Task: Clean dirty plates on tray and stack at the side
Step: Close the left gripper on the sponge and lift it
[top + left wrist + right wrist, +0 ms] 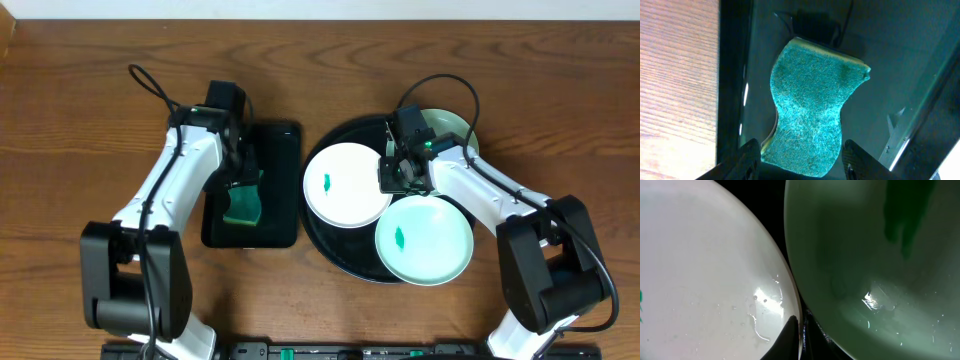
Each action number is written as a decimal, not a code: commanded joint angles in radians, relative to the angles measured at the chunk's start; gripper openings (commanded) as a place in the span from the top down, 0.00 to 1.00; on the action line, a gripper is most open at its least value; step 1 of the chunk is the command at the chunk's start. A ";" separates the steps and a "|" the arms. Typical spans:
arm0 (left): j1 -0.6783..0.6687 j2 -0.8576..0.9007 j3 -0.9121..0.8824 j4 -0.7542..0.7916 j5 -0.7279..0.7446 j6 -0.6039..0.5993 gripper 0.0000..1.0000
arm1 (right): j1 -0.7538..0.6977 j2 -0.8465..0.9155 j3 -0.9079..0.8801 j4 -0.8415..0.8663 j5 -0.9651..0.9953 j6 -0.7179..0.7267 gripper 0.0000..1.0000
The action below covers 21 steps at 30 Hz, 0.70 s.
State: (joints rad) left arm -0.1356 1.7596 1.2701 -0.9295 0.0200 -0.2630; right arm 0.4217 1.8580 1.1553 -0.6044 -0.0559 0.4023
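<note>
While the plates wait to be wiped, the step in hand is, I judge, double: take up the sponge and secure one plate.

From overhead, the left gripper (243, 185) hangs over the rectangular tray (280, 150), its arm stretched far and bent down onto the sponge (243, 208). The right gripper (400, 175) reaches in from the right, low over the round tray (328, 248), at the right edge of the white plate (345, 185), between the near mint plate (424, 240) and the far mint plate (455, 130). All three plates lie on the round tray; none is stacked yet.

From the left wrist, the fingers (747, 157) stand wide apart at both sides of the sponge's near end. Whether they squeeze it I cannot tell. A firm, centred hold would leave enough sponge free for wiping.

From the right wrist, one fingertip (790, 335) sits at the white plate's rim, just beside a mint plate. The other shows faintly too, and the gripper is shut. It should catch the rim without pushing the neighbour.
</note>
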 commanded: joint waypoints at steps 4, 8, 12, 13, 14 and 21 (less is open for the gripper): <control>-0.002 0.043 -0.006 0.001 0.029 0.026 0.46 | 0.006 -0.004 -0.006 0.003 -0.001 0.009 0.95; -0.002 0.051 -0.006 0.004 0.029 0.025 0.46 | 0.006 -0.004 -0.006 0.003 -0.001 0.009 0.95; -0.002 0.051 -0.006 0.005 0.029 0.025 0.46 | 0.006 -0.004 -0.006 0.003 -0.002 0.009 0.95; -0.002 0.051 -0.007 0.005 0.029 0.025 0.46 | 0.006 -0.004 -0.006 0.003 -0.002 0.009 0.95; -0.002 0.051 -0.008 0.005 0.029 0.025 0.46 | 0.006 -0.004 -0.006 0.003 -0.002 0.009 0.95; -0.002 0.051 -0.064 0.060 0.029 0.025 0.46 | 0.006 -0.004 -0.006 0.003 -0.001 0.009 0.95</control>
State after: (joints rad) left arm -0.1356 1.7988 1.2495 -0.8909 0.0463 -0.2543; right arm 0.4217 1.8580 1.1553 -0.6044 -0.0559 0.4023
